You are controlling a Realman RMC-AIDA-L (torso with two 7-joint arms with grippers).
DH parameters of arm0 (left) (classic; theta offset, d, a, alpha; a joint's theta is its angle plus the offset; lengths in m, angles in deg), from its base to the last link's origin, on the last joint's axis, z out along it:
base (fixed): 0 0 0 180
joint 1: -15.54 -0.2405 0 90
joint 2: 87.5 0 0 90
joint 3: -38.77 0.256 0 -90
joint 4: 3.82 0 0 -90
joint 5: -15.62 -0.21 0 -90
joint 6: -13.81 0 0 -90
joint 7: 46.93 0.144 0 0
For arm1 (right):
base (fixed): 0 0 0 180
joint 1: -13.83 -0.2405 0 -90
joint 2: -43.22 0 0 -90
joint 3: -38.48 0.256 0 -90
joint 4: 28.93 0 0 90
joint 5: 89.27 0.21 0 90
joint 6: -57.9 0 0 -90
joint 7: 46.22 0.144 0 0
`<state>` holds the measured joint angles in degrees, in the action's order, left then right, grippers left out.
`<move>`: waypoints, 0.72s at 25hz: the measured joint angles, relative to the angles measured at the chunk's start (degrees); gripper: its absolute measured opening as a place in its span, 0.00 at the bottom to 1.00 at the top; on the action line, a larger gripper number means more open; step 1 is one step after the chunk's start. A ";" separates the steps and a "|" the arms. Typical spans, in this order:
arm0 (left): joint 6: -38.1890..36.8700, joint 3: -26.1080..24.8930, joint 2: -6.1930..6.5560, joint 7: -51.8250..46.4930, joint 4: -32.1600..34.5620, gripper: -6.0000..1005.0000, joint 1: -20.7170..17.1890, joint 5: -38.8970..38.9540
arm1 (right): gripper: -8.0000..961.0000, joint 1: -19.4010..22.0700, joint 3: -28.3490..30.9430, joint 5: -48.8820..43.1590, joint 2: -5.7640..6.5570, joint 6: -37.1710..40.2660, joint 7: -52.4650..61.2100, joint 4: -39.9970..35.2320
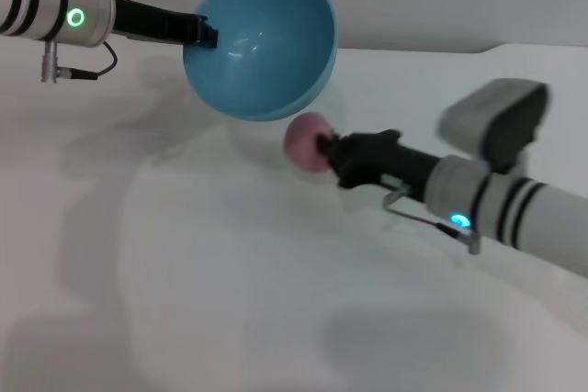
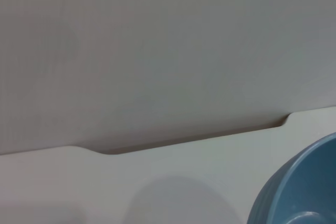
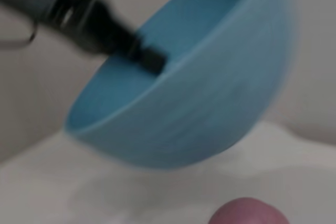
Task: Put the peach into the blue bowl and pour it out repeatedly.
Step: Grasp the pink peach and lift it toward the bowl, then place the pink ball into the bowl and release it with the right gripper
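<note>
My left gripper is shut on the rim of the blue bowl and holds it in the air, tilted with its mouth turned toward me; the bowl looks empty. Part of the bowl shows in the left wrist view and fills the right wrist view. My right gripper is shut on the pink peach and holds it just below and to the right of the bowl, above the white table. The top of the peach shows in the right wrist view.
The white table ends at a back edge with a notch, and a grey wall stands behind it. The bowl's shadow lies on the table.
</note>
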<state>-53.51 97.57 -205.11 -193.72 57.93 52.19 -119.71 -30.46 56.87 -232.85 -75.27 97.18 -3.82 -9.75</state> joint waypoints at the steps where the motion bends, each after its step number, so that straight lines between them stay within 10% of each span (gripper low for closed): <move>1: 0.04 0.00 0.01 -0.06 -0.01 0.01 0.09 -0.01 | 0.05 1.27 1.17 0.00 0.06 2.07 0.04 -0.81; 13: 0.30 3.30 0.04 -0.25 -3.17 0.01 1.09 0.14 | 0.05 14.00 15.45 0.35 1.33 28.34 0.18 -11.55; 18: 1.20 9.40 -0.32 -0.52 -7.84 0.01 4.12 0.38 | 0.05 17.23 17.05 0.04 4.87 40.96 0.66 -12.88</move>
<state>-52.32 106.96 -205.42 -194.24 50.09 56.31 -119.33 -13.23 73.92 -232.81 -70.41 138.14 -3.16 -22.63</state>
